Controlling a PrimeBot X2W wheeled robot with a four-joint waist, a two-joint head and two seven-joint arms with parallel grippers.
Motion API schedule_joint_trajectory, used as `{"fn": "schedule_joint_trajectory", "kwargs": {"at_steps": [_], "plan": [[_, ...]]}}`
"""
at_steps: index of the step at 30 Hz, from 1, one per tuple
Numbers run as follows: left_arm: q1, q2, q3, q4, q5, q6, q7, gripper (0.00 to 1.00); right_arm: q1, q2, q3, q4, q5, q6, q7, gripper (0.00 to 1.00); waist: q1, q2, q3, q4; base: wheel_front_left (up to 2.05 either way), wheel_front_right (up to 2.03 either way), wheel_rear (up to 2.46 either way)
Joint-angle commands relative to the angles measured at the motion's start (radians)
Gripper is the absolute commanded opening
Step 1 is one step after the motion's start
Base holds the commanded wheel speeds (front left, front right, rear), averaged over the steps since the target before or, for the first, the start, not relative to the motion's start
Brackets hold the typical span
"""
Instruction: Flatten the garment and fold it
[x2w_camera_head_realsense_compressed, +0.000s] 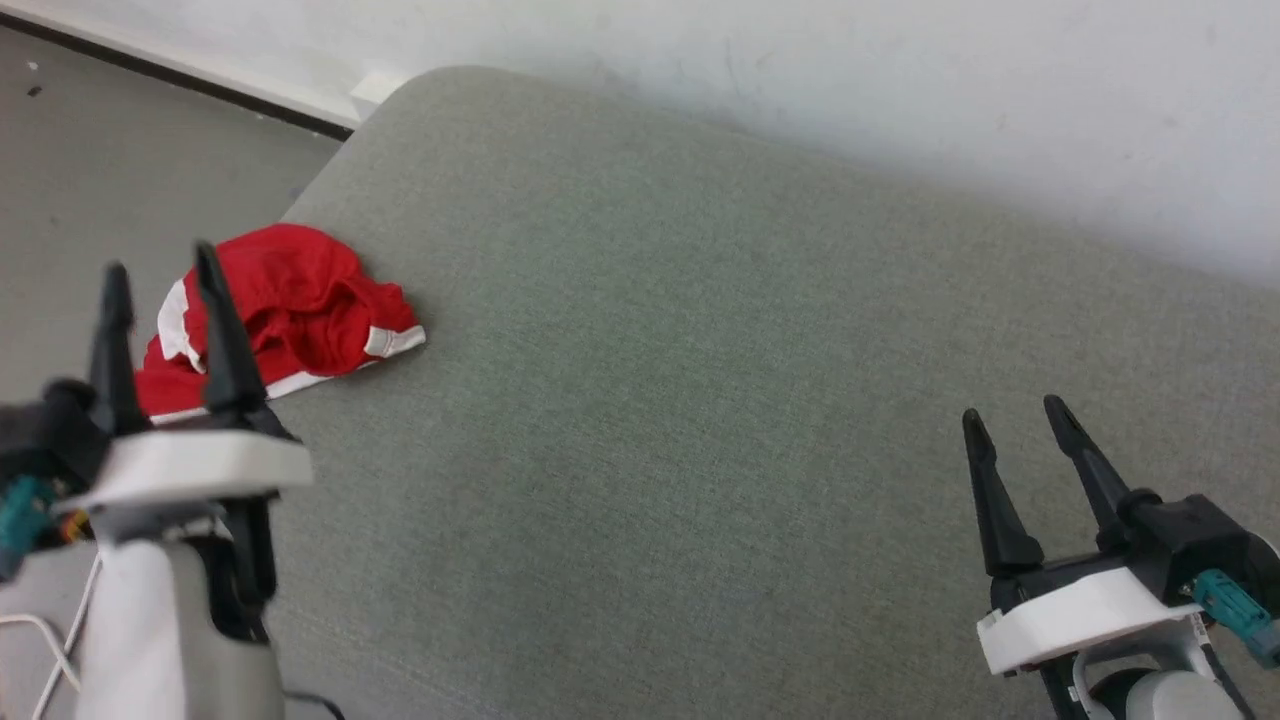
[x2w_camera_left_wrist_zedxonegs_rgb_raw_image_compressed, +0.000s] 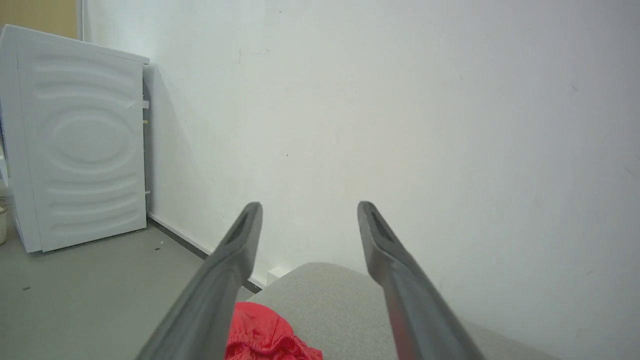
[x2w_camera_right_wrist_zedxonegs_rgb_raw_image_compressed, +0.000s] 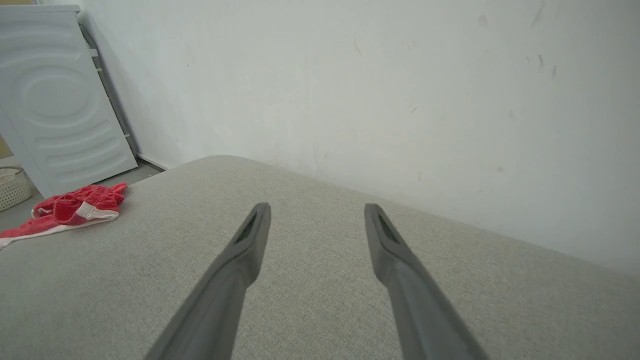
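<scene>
Crumpled bright red soft fabric garment with white stripe and trim (x2w_camera_head_realsense_compressed: 290, 300) at the left edge of the grey-green fabric-covered surface (x2w_camera_head_realsense_compressed: 700, 400), near its rounded corner. Left gripper (x2w_camera_head_realsense_compressed: 161, 258) raised by the garment's near side, long dark fingers pointing up, spread wide, holding nothing. Right gripper (x2w_camera_head_realsense_compressed: 1011, 408) well apart at lower right over bare fabric, likewise spread and empty, fingers leaning slightly leftward.

Garment (x2w_camera_head_realsense_compressed: 290, 300): soft red cloth, matt, creased, with white cloth trim.
Bench (x2w_camera_head_realsense_compressed: 700, 400): grey woven textile cover, matt, fine-grained.
Left end effector (x2w_camera_head_realsense_compressed: 160, 258) and right end effector (x2w_camera_head_realsense_compressed: 1011, 408): dark, smooth, matt fingers; smooth white housings.
Wall (x2w_camera_right_wrist_zedxonegs_rgb_raw_image_compressed: 400, 100): white matt paint, scuffed.
Appliance panel (x2w_camera_left_wrist_zedxonegs_rgb_raw_image_compressed: 85, 145): white, smooth, embossed.
</scene>
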Motion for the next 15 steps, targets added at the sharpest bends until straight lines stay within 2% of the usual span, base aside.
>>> {"fn": "schedule_joint_trajectory", "kwargs": {"at_steps": [1,5,8,9,15], "plan": [[-0.046,0.018,0.018,0.027,0.007,-0.008,-0.010,1.00,-0.018,0.002,0.000,-0.013,-0.007,-0.001,0.002,1.00,-0.0001,0.0000,0.033,-0.010,0.00,0.00,0.00],[-0.165,0.080,0.041,0.166,-0.003,-0.019,-0.006,1.00,-0.036,0.002,0.003,-0.036,-0.045,-0.001,0.018,1.00,-0.0001,0.0000,0.085,-0.029,0.00,0.00,0.00],[-0.253,0.138,0.044,0.297,-0.007,-0.027,0.049,1.00,-0.052,0.002,0.005,-0.047,-0.063,-0.001,0.027,1.00,-0.0001,0.0000,0.121,-0.046,0.00,0.00,0.00],[-0.253,0.138,0.044,0.297,-0.007,-0.027,0.049,1.00,-0.052,0.002,0.005,-0.047,-0.063,-0.001,0.027,1.00,-0.0001,0.0000,0.121,-0.046,0.00,0.00,0.00],[-0.408,0.240,0.057,0.584,-0.044,-0.042,0.263,1.00,-0.093,0.003,0.013,-0.060,-0.079,-0.001,0.036,1.00,-0.0001,0.0000,0.191,-0.078,0.00,0.00,0.00]]}}
